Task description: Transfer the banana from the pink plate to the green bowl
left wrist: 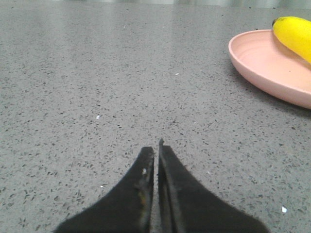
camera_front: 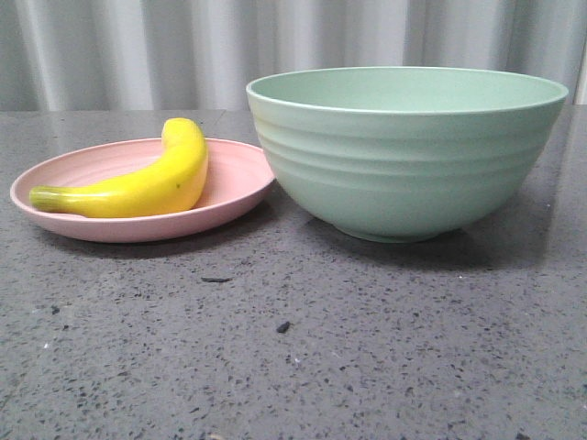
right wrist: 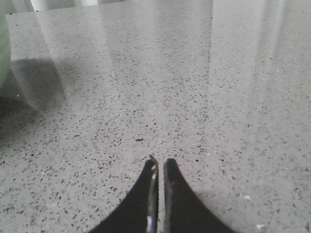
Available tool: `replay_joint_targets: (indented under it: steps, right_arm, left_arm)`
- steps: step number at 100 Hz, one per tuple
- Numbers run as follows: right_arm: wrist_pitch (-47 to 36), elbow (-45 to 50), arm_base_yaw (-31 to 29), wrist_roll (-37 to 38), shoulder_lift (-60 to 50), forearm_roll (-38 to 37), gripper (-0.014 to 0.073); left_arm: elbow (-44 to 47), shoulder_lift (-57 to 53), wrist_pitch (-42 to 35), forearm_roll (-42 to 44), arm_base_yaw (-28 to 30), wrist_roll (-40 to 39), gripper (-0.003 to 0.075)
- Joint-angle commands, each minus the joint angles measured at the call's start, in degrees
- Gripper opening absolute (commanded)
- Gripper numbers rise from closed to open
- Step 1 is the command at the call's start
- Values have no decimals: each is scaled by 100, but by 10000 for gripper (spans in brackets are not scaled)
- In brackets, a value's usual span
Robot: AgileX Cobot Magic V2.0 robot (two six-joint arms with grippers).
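The yellow banana (camera_front: 147, 183) lies on the pink plate (camera_front: 238, 179) at the left of the front view, stem end toward the left. The mint-green bowl (camera_front: 404, 156) stands right beside the plate, on its right. No gripper shows in the front view. In the left wrist view my left gripper (left wrist: 156, 147) is shut and empty over bare table, with the plate (left wrist: 262, 63) and the banana's tip (left wrist: 294, 31) some way off. In the right wrist view my right gripper (right wrist: 160, 162) is shut and empty, with an edge of the bowl (right wrist: 2, 53) far off.
The grey speckled table (camera_front: 293, 348) carries a few small dark specks (camera_front: 282, 326) in front of the plate and bowl. A pale corrugated wall (camera_front: 183, 46) stands behind the table.
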Motion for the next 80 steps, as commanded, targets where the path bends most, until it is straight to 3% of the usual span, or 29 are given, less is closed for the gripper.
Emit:
replay_joint_targets:
  steps: [1, 80]
  right_arm:
    - [-106, 134, -27, -67, -105, -5, -64]
    - [-106, 134, -27, -67, -105, -5, -64]
  left_arm:
    - [52, -169, -325, -10, -27, -43, -20]
    - [52, -169, -439, 129, -27, -43, -20]
